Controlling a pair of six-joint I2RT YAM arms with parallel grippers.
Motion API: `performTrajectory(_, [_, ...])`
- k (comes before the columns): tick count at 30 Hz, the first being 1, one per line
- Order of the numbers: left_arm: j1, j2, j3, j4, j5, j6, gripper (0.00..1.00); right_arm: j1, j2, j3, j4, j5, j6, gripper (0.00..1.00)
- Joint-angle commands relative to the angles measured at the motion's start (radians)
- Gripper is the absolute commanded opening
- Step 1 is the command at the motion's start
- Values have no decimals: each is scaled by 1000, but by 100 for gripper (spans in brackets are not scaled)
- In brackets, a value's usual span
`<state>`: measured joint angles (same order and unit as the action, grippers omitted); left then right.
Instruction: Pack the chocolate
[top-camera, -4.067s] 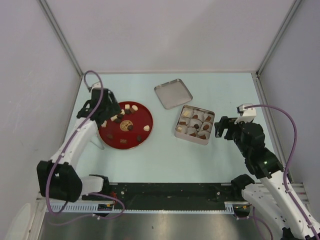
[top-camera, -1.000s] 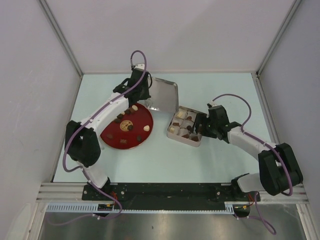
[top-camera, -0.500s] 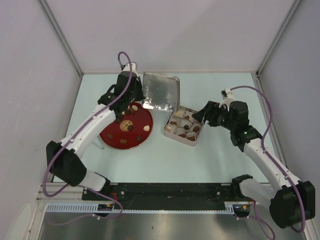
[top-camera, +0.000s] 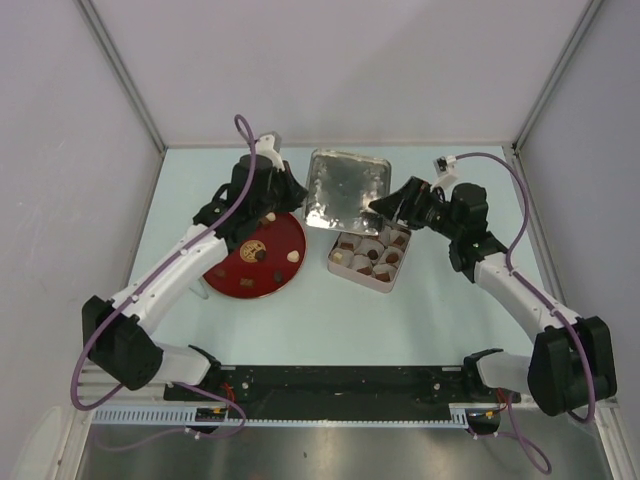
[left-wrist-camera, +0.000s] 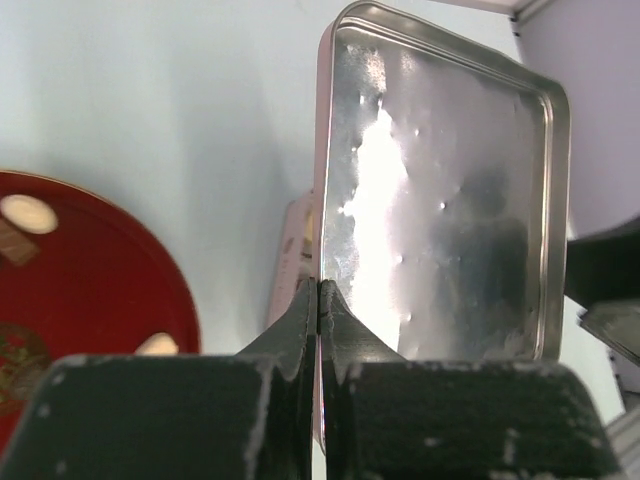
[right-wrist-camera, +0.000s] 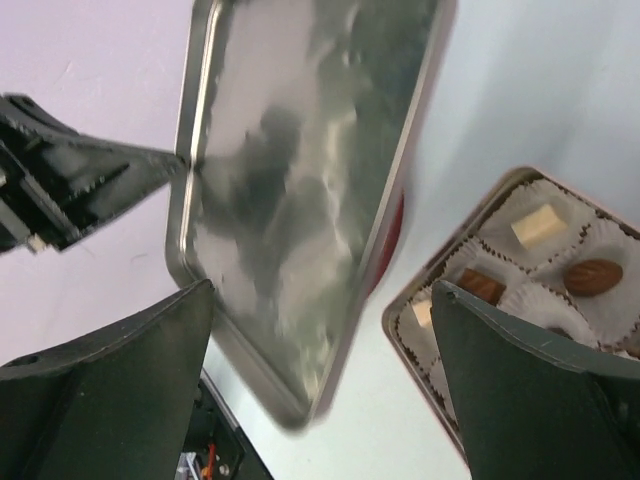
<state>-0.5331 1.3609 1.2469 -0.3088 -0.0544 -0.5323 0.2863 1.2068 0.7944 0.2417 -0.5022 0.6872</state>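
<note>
The chocolate (top-camera: 262, 254) lies as small dark and cream pieces on the red plate (top-camera: 228, 281), and more chocolate (right-wrist-camera: 592, 277) sits in paper cups in the square metal tin (top-camera: 390, 281). My left gripper (top-camera: 300, 197) is shut on the left rim of the shiny metal lid (top-camera: 345, 188) and holds it up off the table, just behind the tin. In the left wrist view the fingertips (left-wrist-camera: 312, 305) pinch the lid (left-wrist-camera: 440, 200) by its edge. My right gripper (top-camera: 385, 207) is open at the lid's right edge; the lid (right-wrist-camera: 300, 150) fills the space ahead of its fingers (right-wrist-camera: 120, 350).
The tin (right-wrist-camera: 498, 195) stands just right of the red plate (left-wrist-camera: 90, 260), with a cream piece (left-wrist-camera: 28, 212) on the plate's right part. Grey walls close in the pale table on three sides. Purple cables loop above both arms.
The left arm has carried the lid to the right, over the tin's far side. The right arm has come up and left to the lid, and its jaws have spread wider.
</note>
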Motion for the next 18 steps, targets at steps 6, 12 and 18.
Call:
performTrajectory(6, [-44, -42, -32, 181, 88, -75, 0, 1, 89, 100, 131, -42, 49, 76])
performTrajectory(12, [-51, -13, -41, 234, 113, -77, 6, -2, 77, 117, 96, -58, 29, 33])
performTrajectory(18, [-51, 1, -32, 241, 128, -63, 27, -3, 24, 172, -65, 2, -102, 5])
